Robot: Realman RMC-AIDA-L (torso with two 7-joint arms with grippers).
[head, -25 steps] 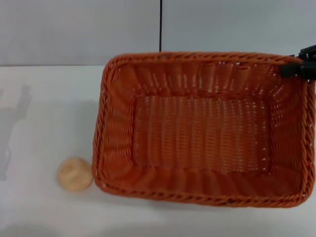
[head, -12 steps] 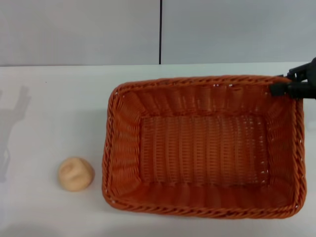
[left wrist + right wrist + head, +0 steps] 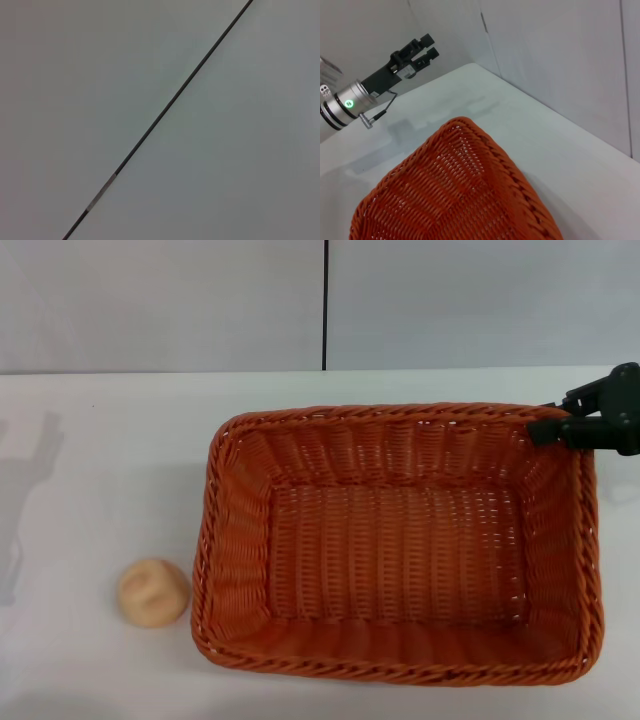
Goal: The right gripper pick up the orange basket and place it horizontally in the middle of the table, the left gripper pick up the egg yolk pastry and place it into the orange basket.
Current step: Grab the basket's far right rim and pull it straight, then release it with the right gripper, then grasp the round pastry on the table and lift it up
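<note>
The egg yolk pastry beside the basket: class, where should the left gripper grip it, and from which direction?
Grip the egg yolk pastry across its round middle, coming from above: it sits free on the table, while the orange basket crowds one side.

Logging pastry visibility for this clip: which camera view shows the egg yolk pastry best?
The head view: the egg yolk pastry sits whole and unobstructed on the table, just off the orange basket's left end. The left wrist view shows only a blank wall, and the right wrist view shows the basket but no pastry.
</note>
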